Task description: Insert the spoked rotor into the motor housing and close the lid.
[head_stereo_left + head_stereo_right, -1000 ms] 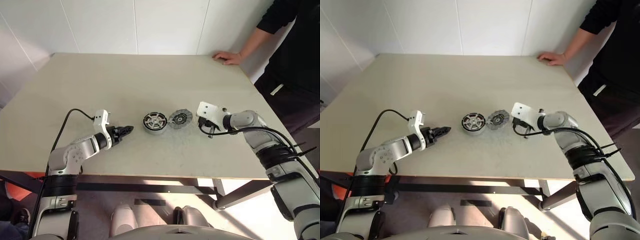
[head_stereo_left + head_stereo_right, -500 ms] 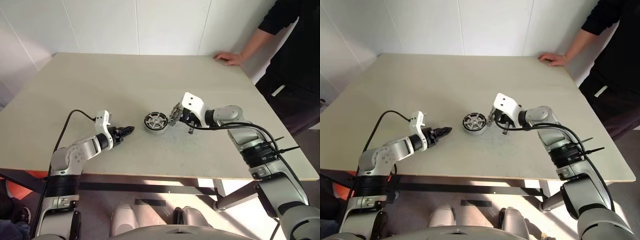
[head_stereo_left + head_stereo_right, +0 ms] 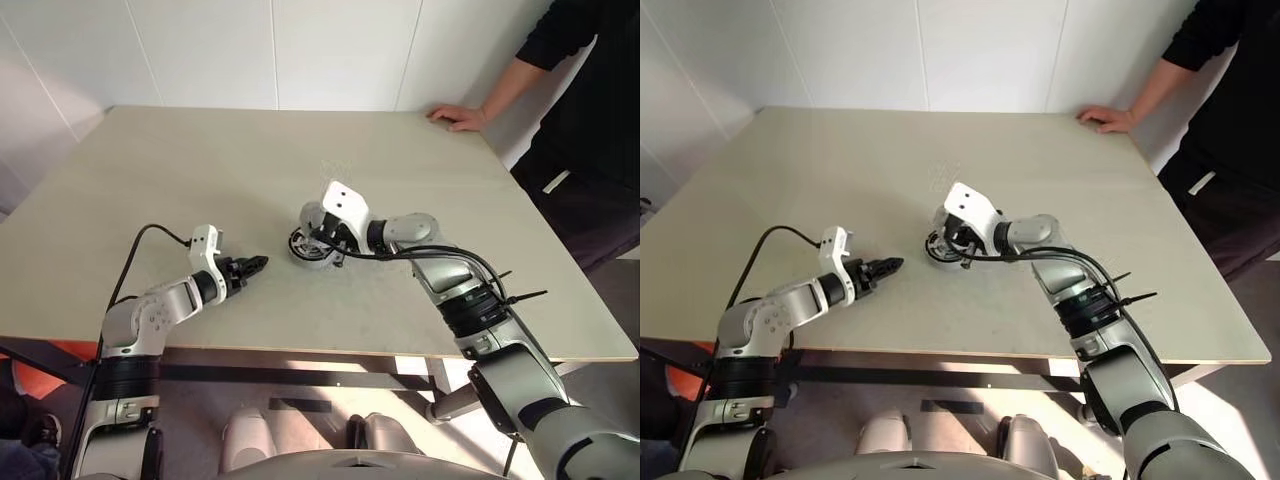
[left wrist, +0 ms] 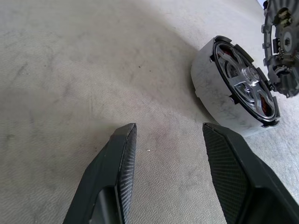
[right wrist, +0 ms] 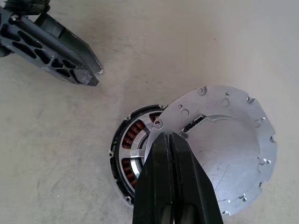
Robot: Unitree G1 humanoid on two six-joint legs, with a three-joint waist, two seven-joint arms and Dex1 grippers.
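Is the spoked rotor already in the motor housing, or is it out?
In. The spoked rotor sits inside the motor housing, with copper windings showing between its spokes.

Pale beige table (image 3: 250, 160) filling most of the frame, white panelled wall (image 3: 270, 50) along the top, person in black (image 3: 590, 90) at upper right, one hand (image 3: 455, 117) resting on the table's far right corner
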